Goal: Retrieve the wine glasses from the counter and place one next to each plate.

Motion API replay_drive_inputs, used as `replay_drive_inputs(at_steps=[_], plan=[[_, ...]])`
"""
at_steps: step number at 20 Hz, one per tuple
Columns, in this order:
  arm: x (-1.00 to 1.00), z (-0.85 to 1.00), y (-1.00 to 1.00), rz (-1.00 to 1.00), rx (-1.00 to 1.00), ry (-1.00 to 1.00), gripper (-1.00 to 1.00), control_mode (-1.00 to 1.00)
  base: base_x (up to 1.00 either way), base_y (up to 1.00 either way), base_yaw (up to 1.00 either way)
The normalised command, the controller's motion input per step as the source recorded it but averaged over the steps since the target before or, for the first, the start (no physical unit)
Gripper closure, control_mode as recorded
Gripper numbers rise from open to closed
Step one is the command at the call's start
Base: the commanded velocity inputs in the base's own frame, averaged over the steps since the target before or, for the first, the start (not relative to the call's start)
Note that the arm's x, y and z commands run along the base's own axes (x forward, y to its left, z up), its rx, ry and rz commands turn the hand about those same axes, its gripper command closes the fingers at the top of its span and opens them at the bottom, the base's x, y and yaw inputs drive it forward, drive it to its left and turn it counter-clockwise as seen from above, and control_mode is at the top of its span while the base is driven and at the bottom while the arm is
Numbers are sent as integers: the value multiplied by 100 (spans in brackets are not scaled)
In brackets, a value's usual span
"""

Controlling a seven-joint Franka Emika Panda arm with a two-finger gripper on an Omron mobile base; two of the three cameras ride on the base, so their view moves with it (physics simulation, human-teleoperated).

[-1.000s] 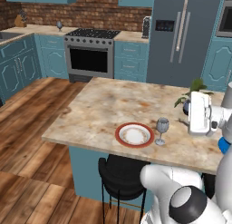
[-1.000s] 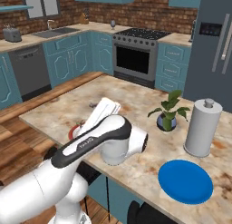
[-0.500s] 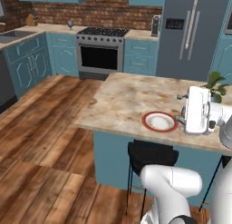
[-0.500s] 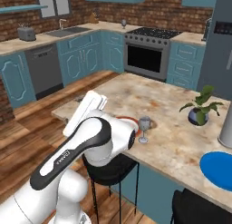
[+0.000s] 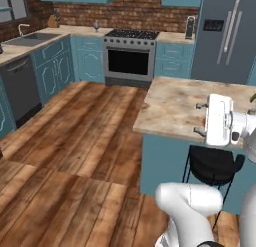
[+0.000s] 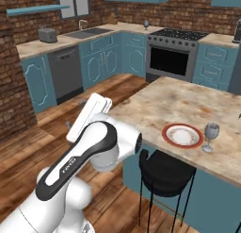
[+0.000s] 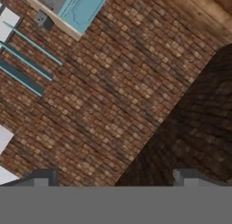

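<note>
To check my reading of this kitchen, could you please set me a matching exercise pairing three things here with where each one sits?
Things:
1. white plate with a red-brown rim
2. small wine glass
3. toaster

Places:
A. on the counter left of the sink
B. on the island, above the black stool
C. just right of the plate, standing upright

Pairs: 1-B, 2-C, 3-A
</note>
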Motion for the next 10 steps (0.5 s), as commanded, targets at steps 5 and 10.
replay_drive_inputs(at_steps=[5,10], plan=[[0,0,0,0,0,0,-100,100,65,100,-7],[0,0,0,0,0,0,-100,100,99,100,-14]])
